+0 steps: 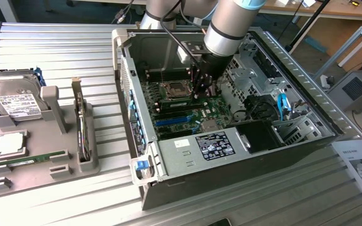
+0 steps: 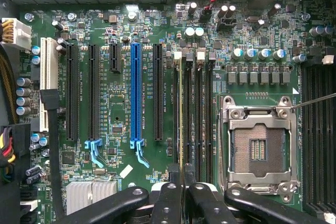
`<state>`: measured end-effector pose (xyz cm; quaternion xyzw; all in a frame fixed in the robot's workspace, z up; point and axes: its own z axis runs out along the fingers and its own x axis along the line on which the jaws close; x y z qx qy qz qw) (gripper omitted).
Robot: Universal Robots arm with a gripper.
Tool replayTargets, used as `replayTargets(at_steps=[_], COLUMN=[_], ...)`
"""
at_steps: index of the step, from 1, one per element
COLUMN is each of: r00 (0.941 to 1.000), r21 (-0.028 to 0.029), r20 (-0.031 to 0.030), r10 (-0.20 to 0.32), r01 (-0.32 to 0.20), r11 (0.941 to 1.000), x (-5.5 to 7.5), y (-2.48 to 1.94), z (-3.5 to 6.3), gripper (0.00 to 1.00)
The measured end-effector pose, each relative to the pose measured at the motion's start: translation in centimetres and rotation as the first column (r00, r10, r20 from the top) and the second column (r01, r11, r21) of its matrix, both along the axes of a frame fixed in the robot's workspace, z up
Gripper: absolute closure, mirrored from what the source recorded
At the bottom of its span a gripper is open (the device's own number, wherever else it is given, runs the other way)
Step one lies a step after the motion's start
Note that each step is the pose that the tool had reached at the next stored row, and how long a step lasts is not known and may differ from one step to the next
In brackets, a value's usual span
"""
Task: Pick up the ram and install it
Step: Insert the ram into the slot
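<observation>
Tabletop (image 1: 55, 202) of grey metal slats is the nearest thing. On it, to the exterior view's left, sits a grey tray (image 1: 43, 176). A second green stick (image 1: 27, 160) lies flat along the tray's near part. A square silver chip (image 1: 10, 142) is just behind it, and a hard drive (image 1: 14, 101) is farther back. A tall card (image 1: 80, 122) stands up on the tray's right side.

In the middle stands the open computer case (image 1: 168, 188). Inside it lies the green motherboard (image 1: 181, 110). The robot arm (image 1: 228, 28) comes down from the far side, and its gripper (image 1: 203, 92) reaches into the case. It is over the long dark slots (image 2: 198, 114), beside the empty chip socket (image 2: 260, 148).

The ram (image 2: 181, 119) is there too. The wrist view sees it from its thin edge, lined up along one of those slots. The fingers (image 2: 167, 200) are pressed almost together, pinching the ram by its two flat sides. I cannot tell if it is pushed all the way into the slot.

The ram looks light, thin and stiff. I think it could crack if bent, and its little chips look easy to hurt. The flat sides near the top edge seem the best place to hold it, so it stays straight over the slot.
</observation>
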<state>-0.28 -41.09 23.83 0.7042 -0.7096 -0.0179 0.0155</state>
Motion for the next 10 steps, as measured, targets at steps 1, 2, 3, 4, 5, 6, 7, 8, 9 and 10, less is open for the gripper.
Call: replayTargets(at_steps=[1,2,3,4,5,6,7,8,9,10], r00=[1.0000,1.0000,1.0000,1.0000,1.0000,1.0000,1.0000,1.0000,1.0000,1.0000], r21=[0.0000,-0.0001,-0.0002,-0.0002,-0.0001,-0.0001,-0.0001,-0.0002,-0.0002,-0.0002], r20=[-0.0001,-0.0001,-0.0001,-0.0002,-0.0001,-0.0001,-0.0001,-0.0001,-0.0001,-0.0001], r10=[0.000,0.000,0.000,0.000,0.000,0.000,0.000,0.000,0.000,0.000], r01=[0.000,0.000,0.000,0.000,0.000,0.000,0.000,0.000,0.000,0.000], r11=[1.0000,1.0000,1.0000,1.0000,1.0000,1.0000,1.0000,1.0000,1.0000,1.0000], x=[0.00,0.00,0.00,0.00,0.00,0.00,0.00,0.00,0.00,-0.01], y=[0.00,0.00,0.00,0.00,0.00,0.00,0.00,0.00,0.00,0.00], z=[-0.02,-0.03,-0.05,-0.06,-0.09,-0.11,-0.13,-0.13,-0.13,-0.14], gripper=[0.88,0.88,0.88,0.88,0.88,0.88,0.88,0.88,0.88,0.88])
